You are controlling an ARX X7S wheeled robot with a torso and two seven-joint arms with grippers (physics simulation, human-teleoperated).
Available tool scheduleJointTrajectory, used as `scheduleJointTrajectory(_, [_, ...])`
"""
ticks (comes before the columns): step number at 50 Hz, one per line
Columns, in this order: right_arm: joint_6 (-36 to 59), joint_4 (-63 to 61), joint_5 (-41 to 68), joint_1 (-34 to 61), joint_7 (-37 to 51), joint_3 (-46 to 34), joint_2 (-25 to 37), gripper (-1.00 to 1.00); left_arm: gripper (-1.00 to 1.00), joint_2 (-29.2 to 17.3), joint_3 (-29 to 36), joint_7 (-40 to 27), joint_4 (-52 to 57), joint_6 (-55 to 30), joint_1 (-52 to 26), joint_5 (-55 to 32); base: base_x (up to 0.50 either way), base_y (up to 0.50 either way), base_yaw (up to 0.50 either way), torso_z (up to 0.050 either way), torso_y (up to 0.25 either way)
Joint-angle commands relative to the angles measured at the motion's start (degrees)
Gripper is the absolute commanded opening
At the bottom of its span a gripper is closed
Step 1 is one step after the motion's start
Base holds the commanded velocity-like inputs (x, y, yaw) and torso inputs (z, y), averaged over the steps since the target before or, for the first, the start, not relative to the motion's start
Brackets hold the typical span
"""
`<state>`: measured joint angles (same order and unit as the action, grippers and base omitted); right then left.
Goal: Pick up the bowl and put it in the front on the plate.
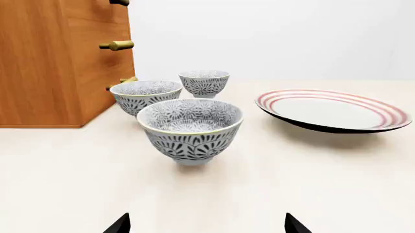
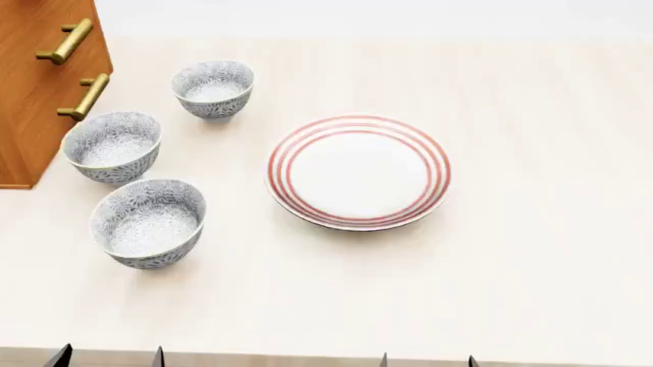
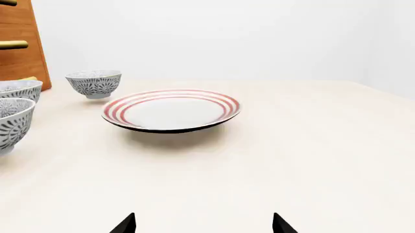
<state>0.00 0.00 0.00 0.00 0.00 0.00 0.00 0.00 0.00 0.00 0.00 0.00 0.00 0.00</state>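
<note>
Three grey-blue patterned bowls stand in a row on the left of the table. The bowl in the front (image 2: pixel 149 222) (image 1: pixel 190 128) is nearest me, with the middle one (image 2: pixel 112 145) and the back one (image 2: pixel 213 88) behind it. The white plate (image 2: pixel 357 172) (image 3: pixel 170 109) with red rings lies bare to their right. My left gripper (image 2: pixel 109 358) (image 1: pixel 207 225) is open at the table's near edge, facing the front bowl and well short of it. The right gripper (image 2: pixel 429 361) (image 3: pixel 203 224) is open too, facing the plate from a distance. Both hold nothing.
A wooden cabinet (image 2: pixel 41 76) (image 1: pixel 52 63) with brass handles stands at the far left, close behind the middle bowl. The pale tabletop (image 2: pixel 531 229) stretches to the right of the plate. A white wall rises behind the table.
</note>
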Motion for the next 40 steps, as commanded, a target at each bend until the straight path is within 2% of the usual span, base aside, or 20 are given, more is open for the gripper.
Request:
scheduleJointTrajectory(1, [0.30,-0.27,0.80,-0.12,1.18,-1.14,0.90,1.00,1.00,-0.88,1.01,-1.12,-0.48,1.83,0.27,-0.91,0.00,0.00,0.00,0.000,0.000])
scheduleJointTrajectory(22, [-1.03,-0.50,3.17,-0.17,5.16,-4.01,3.57,1.00,1.00,-3.80,4.71,-5.06,-0.66,4.29,0.43,-2.12,0.00,0.00,0.00,0.000,0.000])
scheduleJointTrajectory(25, [-4.04,-2.61,4.98,-0.66,6.35,-2.93,2.99,1.00,1.00,-4.31,4.92,-6.93,1.82,10.40,1.49,0.26,0.00,0.00,0.00,0.000,0.000])
scheduleJointTrajectory(30, [-21.01,-5.74,6.10,-2.58,6.41,-2.93,2.28,1.00,1.00,-5.11,4.12,-10.82,7.00,25.99,4.16,4.57,0.00,0.00,0.00,0.000,0.000])
scheduleJointTrajectory(36, [-33.79,-6.41,4.82,-3.42,7.66,-3.26,2.46,1.00,1.00,-5.35,4.06,-12.78,11.51,29.86,5.80,6.97,0.00,0.00,0.00,0.000,0.000])
scheduleJointTrajectory(40, [-36.42,-6.60,3.81,-3.58,8.86,-3.41,2.78,1.00,1.00,-5.63,4.34,-13.45,11.28,30.76,5.88,7.33,0.00,0.00,0.00,0.000,0.000])
